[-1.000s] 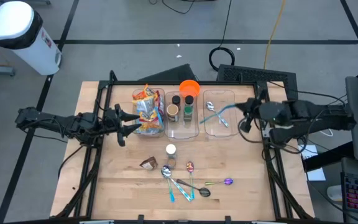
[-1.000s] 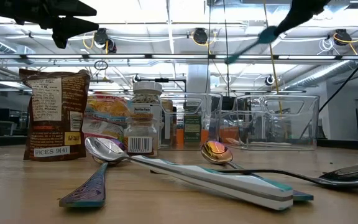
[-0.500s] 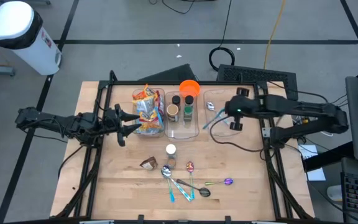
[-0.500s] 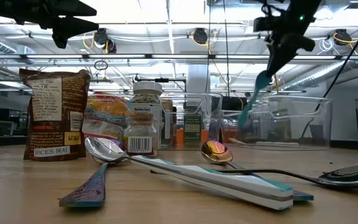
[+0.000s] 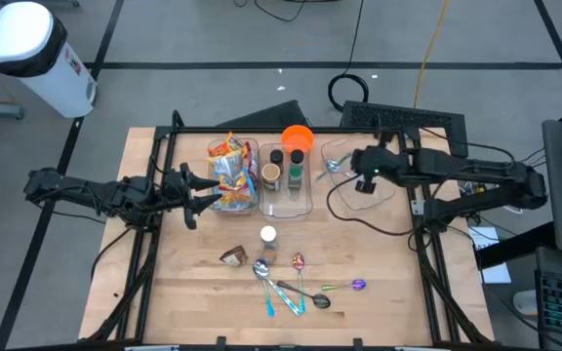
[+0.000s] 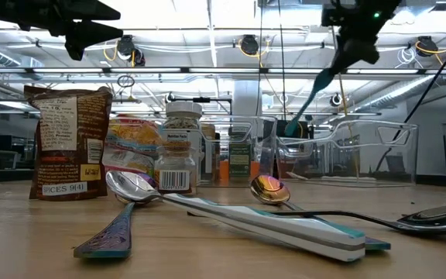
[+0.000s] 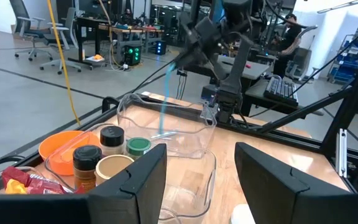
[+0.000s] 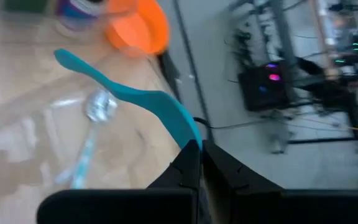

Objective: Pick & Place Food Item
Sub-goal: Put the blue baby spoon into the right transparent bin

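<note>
Spoons, not food, seem to be what we are moving at this step. Starting at the bench's left edge, our left gripper (image 5: 203, 192) hangs idle with its fingers apart and empty, just beside the bin of snack packets (image 5: 232, 174). Past the spice-jar bin (image 5: 288, 185) in the middle, our right gripper (image 5: 361, 173) is clenched on a teal-handled spoon (image 8: 129, 99) over the clear bin (image 5: 383, 195) at the back right (one spoon (image 8: 92, 124) already lies inside). Next, we judge, comes lowering it inside the bin's walls and releasing.
</note>
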Available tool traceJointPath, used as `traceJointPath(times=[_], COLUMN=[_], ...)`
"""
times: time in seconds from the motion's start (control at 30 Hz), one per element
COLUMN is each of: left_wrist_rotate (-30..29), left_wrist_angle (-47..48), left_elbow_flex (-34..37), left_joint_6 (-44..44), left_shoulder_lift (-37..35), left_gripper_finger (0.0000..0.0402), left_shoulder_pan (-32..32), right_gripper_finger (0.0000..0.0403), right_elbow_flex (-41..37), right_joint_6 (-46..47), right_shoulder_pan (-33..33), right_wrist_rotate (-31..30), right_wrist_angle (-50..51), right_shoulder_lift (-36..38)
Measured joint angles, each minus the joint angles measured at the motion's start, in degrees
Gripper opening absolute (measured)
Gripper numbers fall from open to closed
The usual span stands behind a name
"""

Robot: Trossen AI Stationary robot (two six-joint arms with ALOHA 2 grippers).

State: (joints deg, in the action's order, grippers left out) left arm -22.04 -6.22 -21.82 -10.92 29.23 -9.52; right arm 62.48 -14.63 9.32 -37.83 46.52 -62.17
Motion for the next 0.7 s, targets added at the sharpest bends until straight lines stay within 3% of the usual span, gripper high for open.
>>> traceJointPath(times=[0.1,0.33,0.5,0.7], left_wrist_rotate=[0.0,0.0,0.0,0.0], left_wrist_angle=[0.02,0.02,0.02,0.02], left_elbow_flex=[0.0,0.0,0.0,0.0], left_joint_6=[0.0,0.0,0.0,0.0], left_shoulder_lift=[0.0,0.0,-0.01,-0.01], left_gripper_finger=[0.0198,0.0198,0.0198,0.0198], left_shoulder_pan=[0.0,0.0,0.0,0.0], right_gripper_finger=[0.0,0.0,0.0,0.0], right_elbow_flex=[0.0,0.0,0.0,0.0], right_joint_6=[-0.09,8.39,11.39,16.97], right_shoulder_pan=[-1.33,-4.81,-6.93,-7.18], right_wrist_rotate=[-5.48,-6.03,-11.41,-9.63], right_wrist_angle=[3.54,12.93,17.77,27.14], right_shoulder_lift=[1.98,4.79,5.8,6.16])
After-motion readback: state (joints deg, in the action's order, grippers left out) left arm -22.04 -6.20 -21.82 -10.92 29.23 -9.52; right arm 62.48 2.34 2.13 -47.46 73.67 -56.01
